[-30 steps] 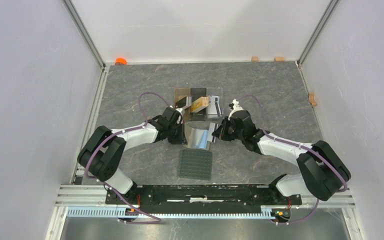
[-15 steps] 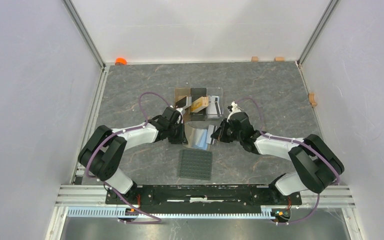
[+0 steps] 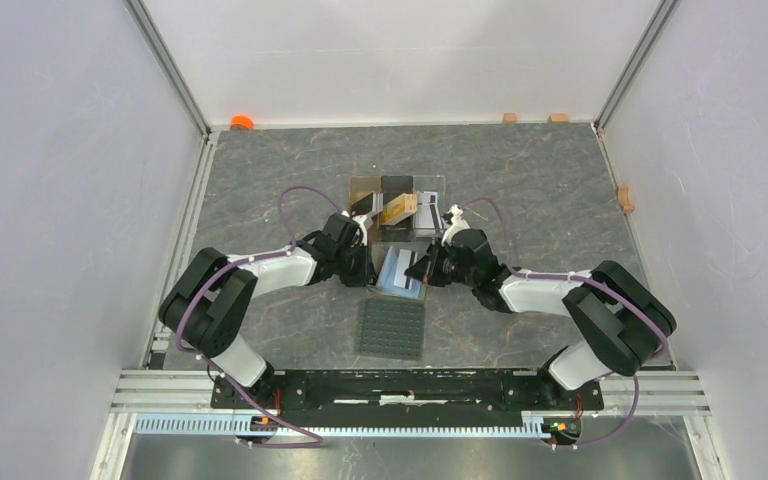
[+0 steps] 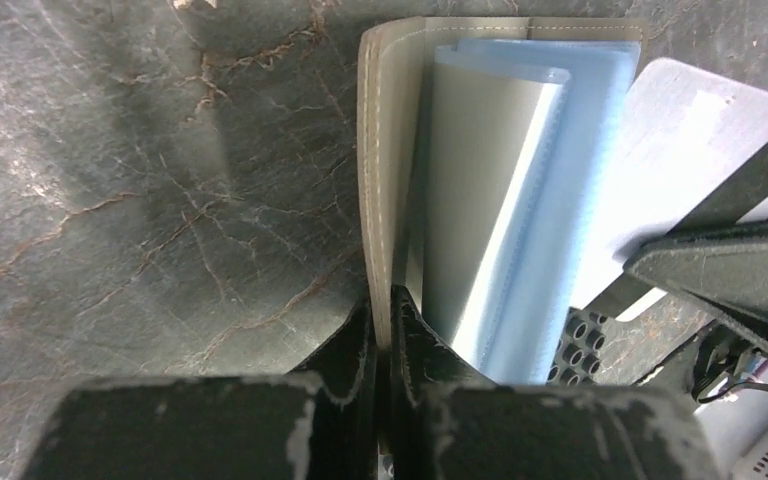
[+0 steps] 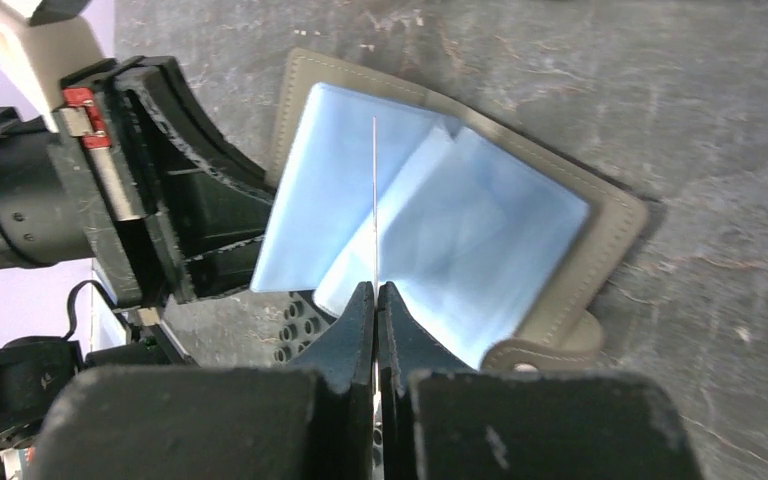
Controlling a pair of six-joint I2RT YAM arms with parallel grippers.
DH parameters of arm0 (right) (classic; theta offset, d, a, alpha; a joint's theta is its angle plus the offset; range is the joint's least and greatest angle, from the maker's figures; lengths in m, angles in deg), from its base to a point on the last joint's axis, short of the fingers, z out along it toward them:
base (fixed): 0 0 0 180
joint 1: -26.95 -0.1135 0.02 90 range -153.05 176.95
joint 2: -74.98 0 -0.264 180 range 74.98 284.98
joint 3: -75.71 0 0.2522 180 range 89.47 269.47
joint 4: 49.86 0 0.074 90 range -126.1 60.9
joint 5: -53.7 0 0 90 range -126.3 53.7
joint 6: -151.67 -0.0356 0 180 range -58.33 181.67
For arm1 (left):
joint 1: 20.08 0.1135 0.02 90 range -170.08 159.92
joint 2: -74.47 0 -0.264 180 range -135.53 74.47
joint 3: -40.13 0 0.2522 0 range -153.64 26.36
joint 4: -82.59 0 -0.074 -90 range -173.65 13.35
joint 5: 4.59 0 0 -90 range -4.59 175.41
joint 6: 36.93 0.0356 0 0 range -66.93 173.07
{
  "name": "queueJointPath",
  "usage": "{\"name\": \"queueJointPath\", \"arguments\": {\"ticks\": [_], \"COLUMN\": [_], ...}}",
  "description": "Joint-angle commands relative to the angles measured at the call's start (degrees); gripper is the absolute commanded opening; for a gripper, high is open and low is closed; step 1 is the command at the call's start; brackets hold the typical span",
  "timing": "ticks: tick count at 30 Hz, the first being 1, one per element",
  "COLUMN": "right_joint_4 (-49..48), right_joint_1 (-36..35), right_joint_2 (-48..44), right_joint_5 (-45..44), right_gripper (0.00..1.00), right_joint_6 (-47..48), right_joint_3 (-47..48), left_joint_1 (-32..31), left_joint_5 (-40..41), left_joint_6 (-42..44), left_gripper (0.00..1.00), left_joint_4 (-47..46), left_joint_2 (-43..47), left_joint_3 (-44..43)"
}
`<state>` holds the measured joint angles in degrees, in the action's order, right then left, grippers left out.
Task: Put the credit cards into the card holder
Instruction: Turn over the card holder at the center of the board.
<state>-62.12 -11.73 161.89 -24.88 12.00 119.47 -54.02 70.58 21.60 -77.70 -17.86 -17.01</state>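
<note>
The olive-taupe card holder (image 3: 396, 272) lies open at mid-table, its bluish clear pockets (image 5: 480, 240) fanned up and its snap tab (image 5: 540, 352) at the near right. My left gripper (image 3: 368, 262) is shut on the holder's left cover edge (image 4: 380, 150), with the jaws (image 4: 388, 305) pinching it. My right gripper (image 3: 422, 268) is shut on the white-silver card (image 4: 680, 140). That card shows edge-on as a thin line (image 5: 375, 180) over the pockets, between my closed fingertips (image 5: 376, 290). The black card (image 3: 364, 206) and the gold-orange card (image 3: 398, 208) lean in the stand behind.
The clear three-slot stand (image 3: 397, 188) stands just behind the holder. A dark grey studded mat (image 3: 392, 328) lies in front of it. An orange object (image 3: 242, 122) and small wooden blocks (image 3: 558, 117) sit along the back and right edges.
My right gripper has moved left with the white-silver card, from beside the holder to over its open pockets. The left gripper has kept its hold on the cover.
</note>
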Motion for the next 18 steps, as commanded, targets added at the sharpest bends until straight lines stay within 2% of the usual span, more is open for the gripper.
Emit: {"name": "queueJointPath", "arguments": {"ticks": [1,5,10,18], "right_joint_4": [-4.83,-2.5,0.18,2.19], "right_joint_1": [-1.35,-1.67,-1.75,-1.84], "right_joint_2": [1.19,3.02,4.73,6.47], "right_joint_5": [0.37,-1.31,-2.85,-3.4], "right_gripper": [0.0,0.0,0.0,0.0], "right_joint_6": [0.6,1.01,1.49,2.54], "right_joint_3": [3.35,4.64,5.46,7.04], "left_joint_1": [0.77,1.6,2.17,2.28], "left_joint_5": [-2.31,-2.88,-2.75,-2.06], "left_joint_6": [-0.83,-1.04,-0.16,1.36], "left_gripper": [0.03,0.14,0.37,0.59], "left_joint_4": [-1.47,-2.88,-2.7,0.84], "left_joint_2": [-1.91,-0.18,4.26,11.25], "left_joint_3": [2.88,4.05,5.11,5.43]}}
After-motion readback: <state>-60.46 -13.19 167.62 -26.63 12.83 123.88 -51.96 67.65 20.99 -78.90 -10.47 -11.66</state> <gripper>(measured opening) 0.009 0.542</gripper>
